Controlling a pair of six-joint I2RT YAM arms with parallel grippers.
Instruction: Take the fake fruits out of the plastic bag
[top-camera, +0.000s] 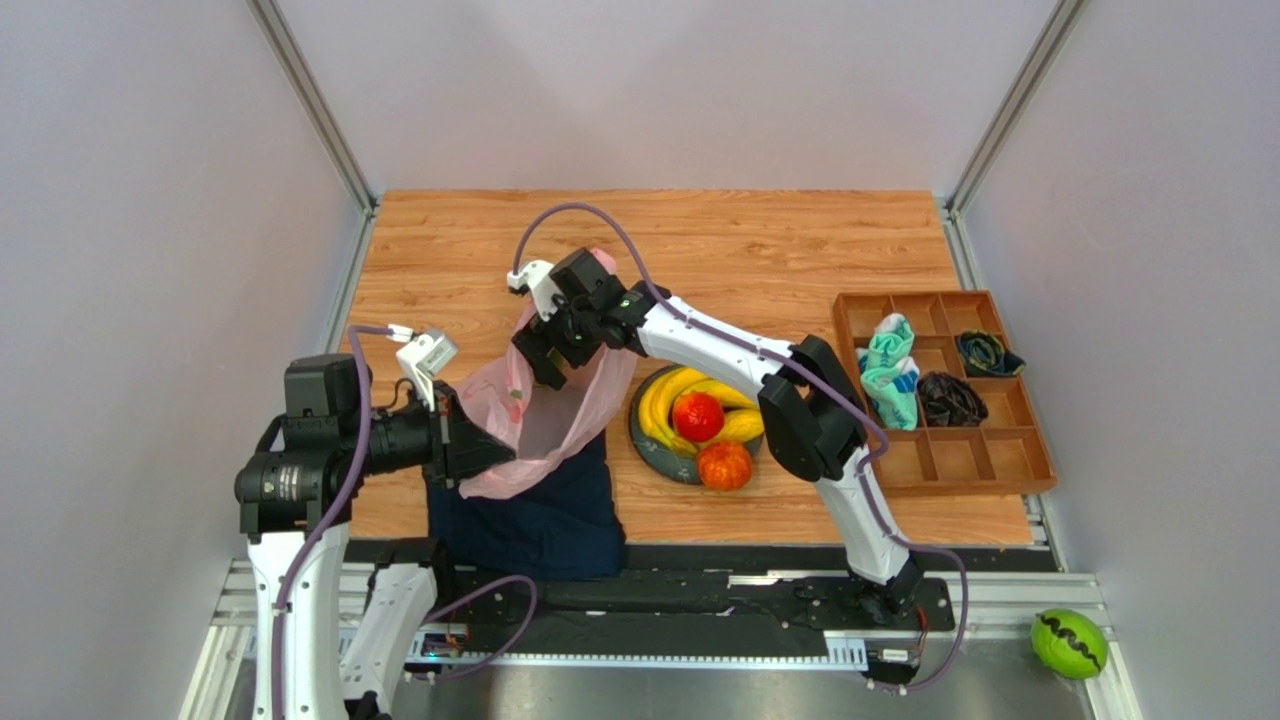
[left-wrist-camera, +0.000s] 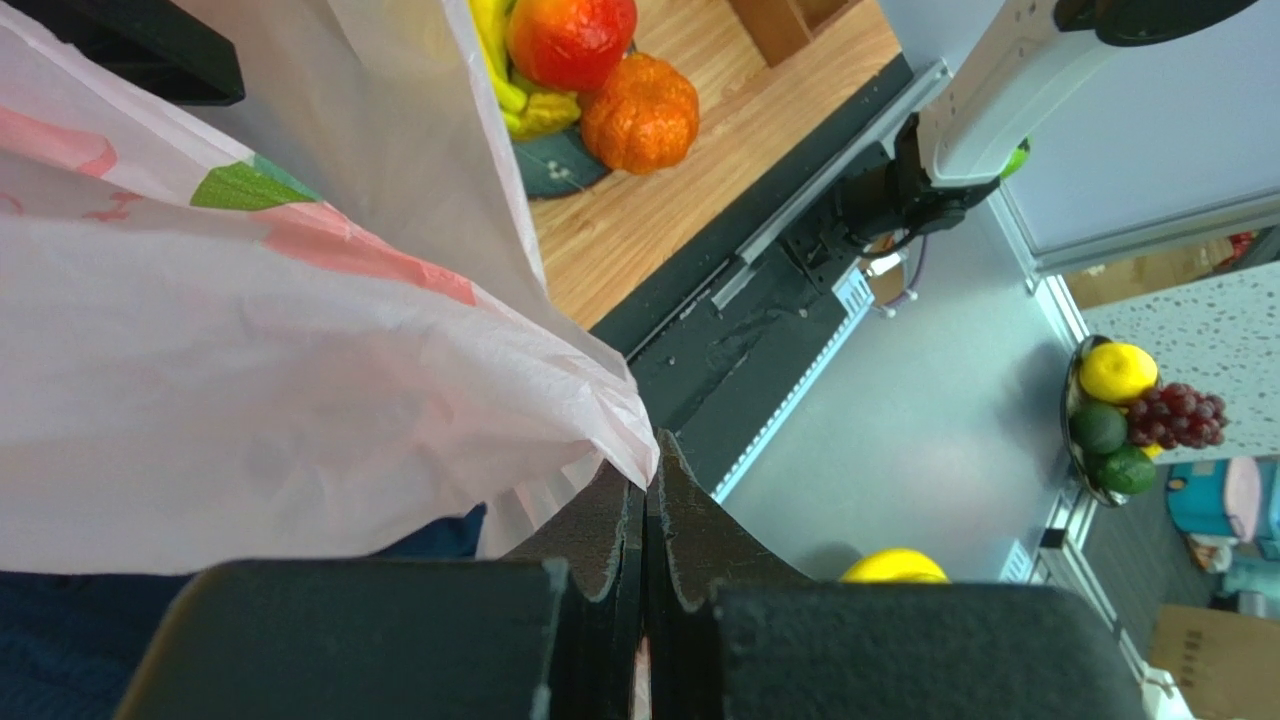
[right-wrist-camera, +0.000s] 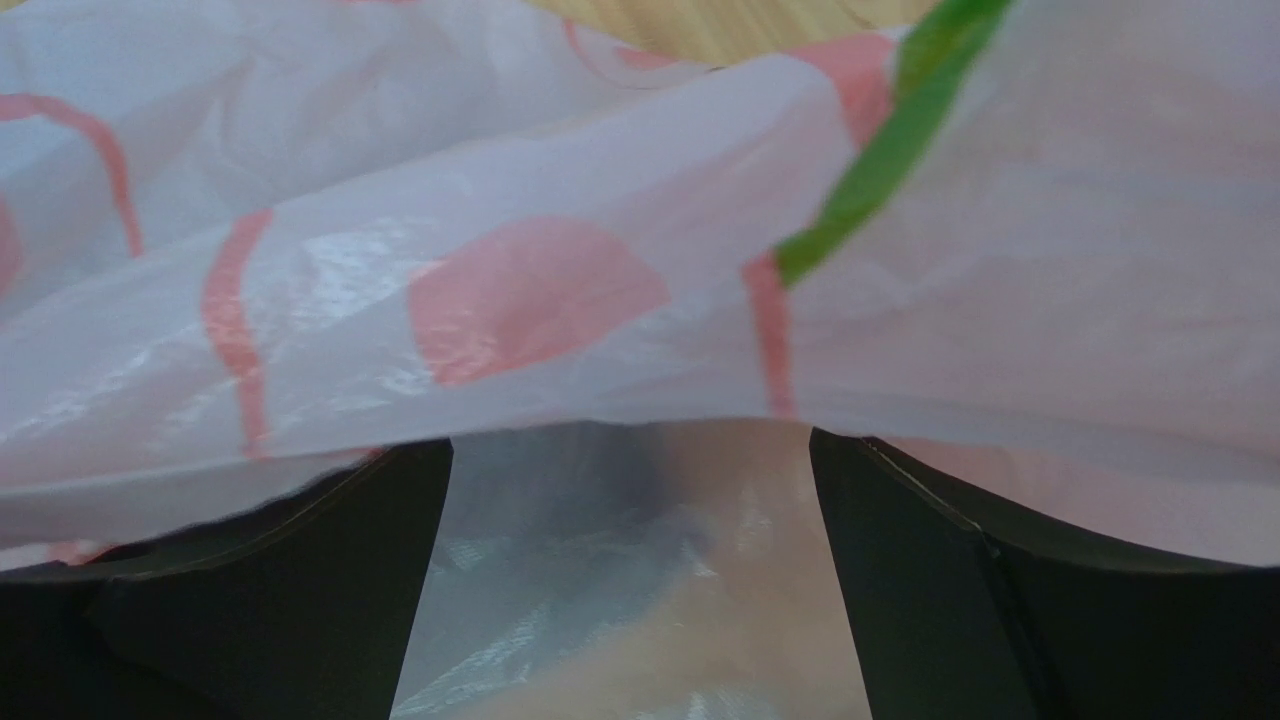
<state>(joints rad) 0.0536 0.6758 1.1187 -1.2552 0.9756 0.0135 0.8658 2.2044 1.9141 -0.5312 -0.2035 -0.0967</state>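
The top view looks inside the bag (top-camera: 549, 428), and I can't see any fruit in there. In the right wrist view the plastic drapes over the 2 fingers (right-wrist-camera: 226, 600) of the right hand (top-camera: 538, 360) and covers their tips. In the left wrist view the bag blocks most of the tabletop (left-wrist-camera: 646, 210) and half the plate (left-wrist-camera: 559, 162). The top edge chops off the bananas (left-wrist-camera: 496, 53) and red fruit (left-wrist-camera: 571, 33). The dark cloth (top-camera: 526, 518) is partly under the bag. The bits in the wooden tray (top-camera: 962, 450) are a teal and white cloth and two dark ones.
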